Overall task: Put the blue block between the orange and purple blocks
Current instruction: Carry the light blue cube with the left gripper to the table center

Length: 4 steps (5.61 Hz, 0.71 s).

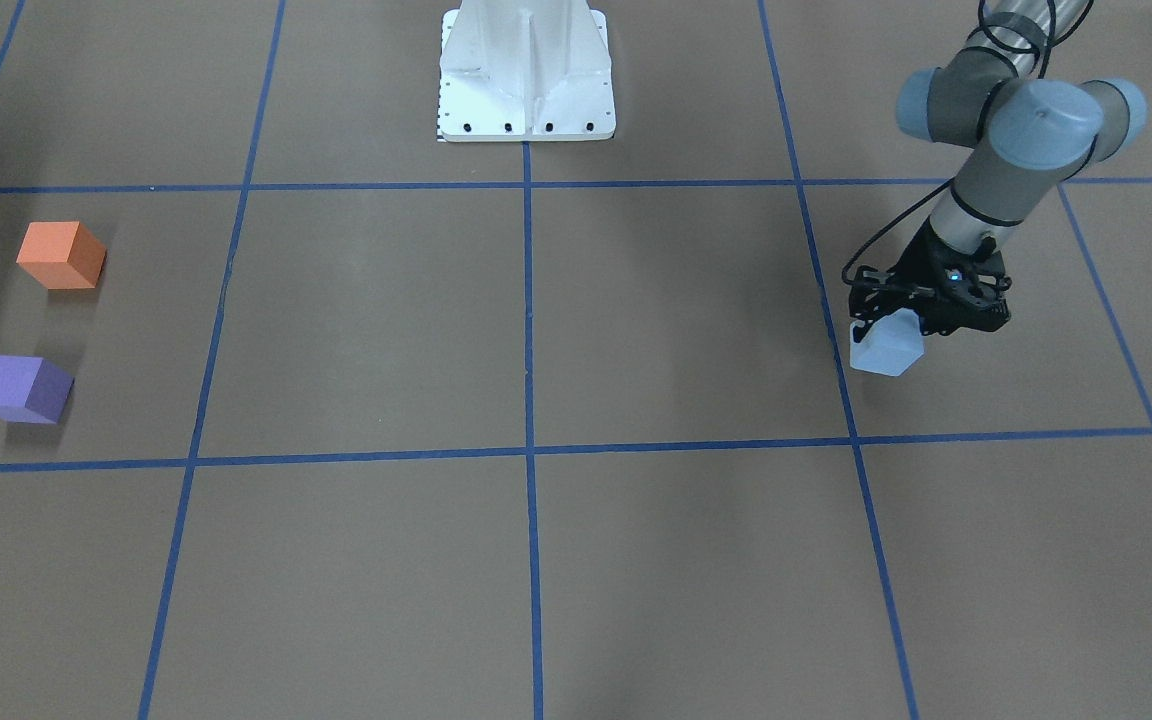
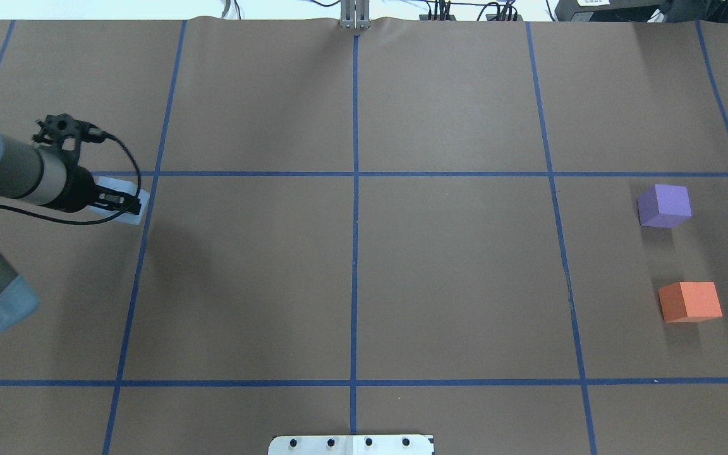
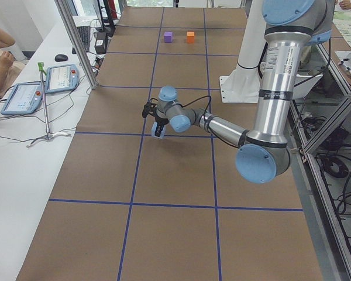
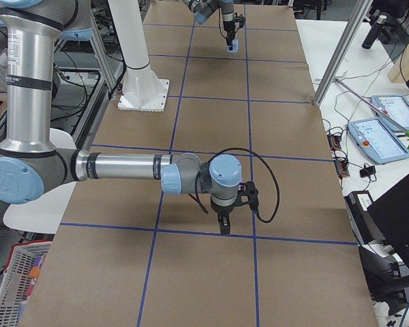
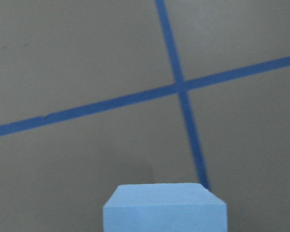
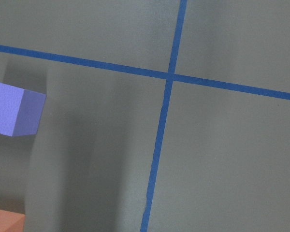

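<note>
- The pale blue foam-looking cube [image 1: 886,350] looks light and matte. I judge it fairly stiff with a little give, not slippery, and unlikely to be damaged by a firm squeeze.
- The best hold is likely on two opposite flat faces near the cube's middle, so that it cannot twist about a corner. Squeezing across edges would risk rotating it.
- The left claw [image 1: 891,322] is clamped on this cube, with dark fingers on either side of its upper part. The cube hangs below them, turned so that a corner faces the front camera.
- In the left wrist view two of the cube's faces show, centred at the bottom edge, so it sits squarely in line with the claw.
- The cube hangs above the brown paper-covered surface [image 1: 686,320].
- It is at the robot's far left, just beside a blue tape line [image 1: 841,390].
- The orange cube [image 1: 61,255] and the purple cube [image 1: 21,388] sit well apart from it at the far right. They are near each other, with a gap that looks just roomy enough.
- The right claw [image 4: 223,225] points down at the surface. I cannot tell whether it is apart or together.
</note>
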Each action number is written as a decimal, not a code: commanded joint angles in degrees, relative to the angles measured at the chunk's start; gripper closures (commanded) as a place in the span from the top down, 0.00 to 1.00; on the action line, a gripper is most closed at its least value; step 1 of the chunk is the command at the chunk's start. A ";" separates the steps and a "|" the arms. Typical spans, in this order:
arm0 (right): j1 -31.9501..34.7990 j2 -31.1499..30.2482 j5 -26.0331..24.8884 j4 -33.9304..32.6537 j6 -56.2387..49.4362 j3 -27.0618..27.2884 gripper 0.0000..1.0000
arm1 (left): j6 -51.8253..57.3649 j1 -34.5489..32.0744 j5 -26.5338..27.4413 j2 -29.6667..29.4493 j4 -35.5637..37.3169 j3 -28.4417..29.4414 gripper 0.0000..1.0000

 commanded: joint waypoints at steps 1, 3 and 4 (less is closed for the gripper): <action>0.00 0.04 0.01 0.00 0.00 0.00 1.00 | -9.27 8.59 0.55 -16.86 15.60 1.37 0.00; 0.00 0.04 0.01 0.00 0.00 -0.09 1.00 | -18.77 15.11 7.81 -30.94 17.16 12.49 0.00; 0.00 0.04 0.01 0.00 0.00 0.00 1.00 | -20.98 15.67 8.19 -35.88 17.08 17.78 0.00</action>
